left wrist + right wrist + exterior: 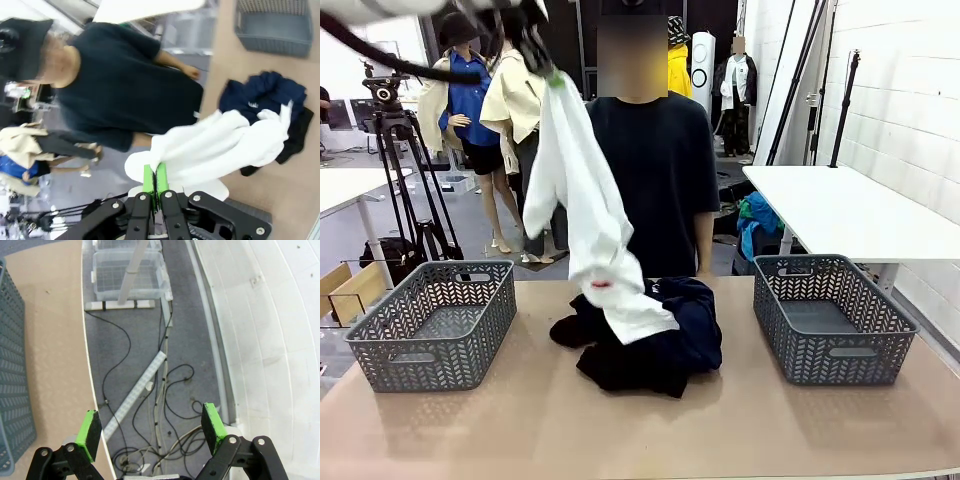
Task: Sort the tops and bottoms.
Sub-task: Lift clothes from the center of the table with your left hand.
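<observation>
A white top [585, 210] hangs down onto the pile of bottoms [660, 345]. The left pincer [550, 70] is clamped on its upper end, up and to the left of the pile. The cloth falls in a long, twisted drape, and its lower end rests on the pile's top. A small red mark shows on the cloth just above the pile.

In the left wrist view the two green pads [148, 177] are pressed together on a fold of the top [225, 145], which trails away to the navy and black bottoms [262, 92] below.

The pile sits at the middle of the bench [620, 430], navy cloth uppermost and black along its front and left edges. The left basket [435, 325] stands well to the pile's left and the right basket [832, 320] well to its right. Both are grey with nothing visible inside.

A person [655, 170] in a black T-shirt stands just behind the pile, at the bench's far edge.

The right pincer [150, 420] is away from the pile. Its jaws are spread wide with nothing between them, over a floor [200, 340] strewn with cables [170, 390], beside the bench edge.
</observation>
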Robot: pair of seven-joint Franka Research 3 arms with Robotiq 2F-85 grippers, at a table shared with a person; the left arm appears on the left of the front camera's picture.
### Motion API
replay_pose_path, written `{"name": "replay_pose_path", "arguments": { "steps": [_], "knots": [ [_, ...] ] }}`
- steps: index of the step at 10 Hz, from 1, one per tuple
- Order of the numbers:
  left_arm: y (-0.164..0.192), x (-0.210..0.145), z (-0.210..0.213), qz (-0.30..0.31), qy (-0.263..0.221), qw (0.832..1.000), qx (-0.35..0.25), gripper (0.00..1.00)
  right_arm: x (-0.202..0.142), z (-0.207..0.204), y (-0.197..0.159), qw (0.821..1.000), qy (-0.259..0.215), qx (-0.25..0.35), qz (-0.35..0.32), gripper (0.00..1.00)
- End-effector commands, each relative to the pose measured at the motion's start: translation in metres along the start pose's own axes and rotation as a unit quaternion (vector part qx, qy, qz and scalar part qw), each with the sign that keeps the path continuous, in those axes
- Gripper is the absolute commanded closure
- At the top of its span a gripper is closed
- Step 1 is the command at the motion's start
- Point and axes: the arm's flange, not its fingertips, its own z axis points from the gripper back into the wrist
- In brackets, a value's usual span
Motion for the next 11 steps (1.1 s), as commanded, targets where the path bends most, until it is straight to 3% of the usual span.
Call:
{"name": "replay_pose_path", "arguments": {
  "steps": [1,4,7,8,9,11],
  "knots": [
    [0.028,0.052,0.023,0.019,0.035,0.997,0.07,1.0,0.001,-0.001,0.001,1.0,0.001,-0.001,0.003,0.0],
    [0.046,0.081,0.076,0.052,0.033,0.993,0.103,1.0,0.001,-0.001,0.001,1.0,0.001,-0.001,0.003,0.0],
    [0.044,0.083,0.106,0.07,0.016,0.991,0.112,1.0,0.001,-0.001,0.001,1.0,0.001,-0.001,0.003,0.0],
    [0.044,0.077,0.112,0.085,0.016,0.989,0.118,1.0,0.001,-0.001,0.001,1.0,0.001,-0.001,0.003,0.0],
    [0.034,0.069,0.1,0.053,0.02,0.993,0.104,1.0,0.001,-0.001,0.001,1.0,0.001,-0.001,0.003,0.0],
    [0.034,0.069,0.1,0.053,0.02,0.993,0.104,1.0,0.001,-0.001,0.001,1.0,0.001,-0.001,0.003,0.0]
  ]
}}
